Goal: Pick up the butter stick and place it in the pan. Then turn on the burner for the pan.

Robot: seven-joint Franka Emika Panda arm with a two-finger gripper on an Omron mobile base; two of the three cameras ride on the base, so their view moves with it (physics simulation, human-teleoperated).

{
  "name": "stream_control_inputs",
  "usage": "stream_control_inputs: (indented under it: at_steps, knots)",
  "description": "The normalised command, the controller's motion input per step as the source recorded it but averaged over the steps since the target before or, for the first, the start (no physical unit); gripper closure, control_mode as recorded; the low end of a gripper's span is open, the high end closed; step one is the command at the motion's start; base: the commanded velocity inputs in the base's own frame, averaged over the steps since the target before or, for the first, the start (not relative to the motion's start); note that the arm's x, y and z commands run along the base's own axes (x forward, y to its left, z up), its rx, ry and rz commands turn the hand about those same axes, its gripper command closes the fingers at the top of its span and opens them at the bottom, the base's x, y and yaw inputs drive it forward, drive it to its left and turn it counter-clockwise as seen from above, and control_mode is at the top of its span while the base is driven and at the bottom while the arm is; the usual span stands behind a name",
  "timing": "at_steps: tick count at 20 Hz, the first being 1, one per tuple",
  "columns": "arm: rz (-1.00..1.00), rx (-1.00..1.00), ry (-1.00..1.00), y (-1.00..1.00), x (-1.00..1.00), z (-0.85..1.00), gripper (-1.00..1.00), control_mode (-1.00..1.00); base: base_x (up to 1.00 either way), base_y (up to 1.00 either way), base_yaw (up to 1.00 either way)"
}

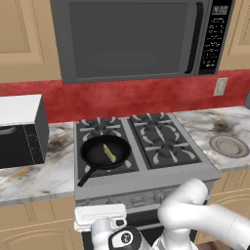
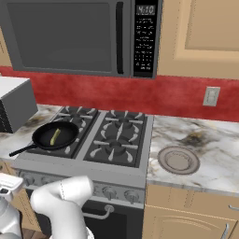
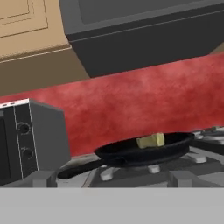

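- toaster oven (image 1: 19,129) sits at the far left on the bench (image 1: 34,176), just beside the stove.
- pan (image 1: 105,152) rests on the front-left burner (image 1: 103,161), its long handle pointing toward the front-left edge of the stove.
- butter stick (image 1: 109,153) already lies inside the pan, near its middle, long axis running roughly front to back in the left base view; so the placing looks done and the burner step is left.
- gripper hangs low in front of the stove, below the pan's level; the hand view looks across at the pan rim (image 3: 144,151) and the butter (image 3: 151,140).
- jaws: whether apart or together cannot be told.
- knobs (image 2: 109,192) line the stove's front panel; judged next, the hand must reach the one for the front-left burner, close ahead of it.
- grey plate (image 2: 179,159) lies on the bench to the right, well apart.
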Motion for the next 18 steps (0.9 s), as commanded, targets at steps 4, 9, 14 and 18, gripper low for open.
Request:
stream_control_inputs:
  at_steps: [4, 9, 14, 18]
  knots:
    - [0.0, 0.0, 0.0, 0.0, 0.0, -0.34, -1.0, -1.0, 0.0, 0.0, 0.0]
    - [0.0, 0.0, 0.0, 0.0, 0.0, -0.31, -1.0, -1.0, 0.0, 0.0, 0.0]
    - [0.0, 0.0, 0.0, 0.0, 0.0, -0.26, -1.0, -1.0, 0.0, 0.0, 0.0]
    - [0.0, 0.0, 0.0, 0.0, 0.0, -0.21, -1.0, -1.0, 0.0, 0.0, 0.0]
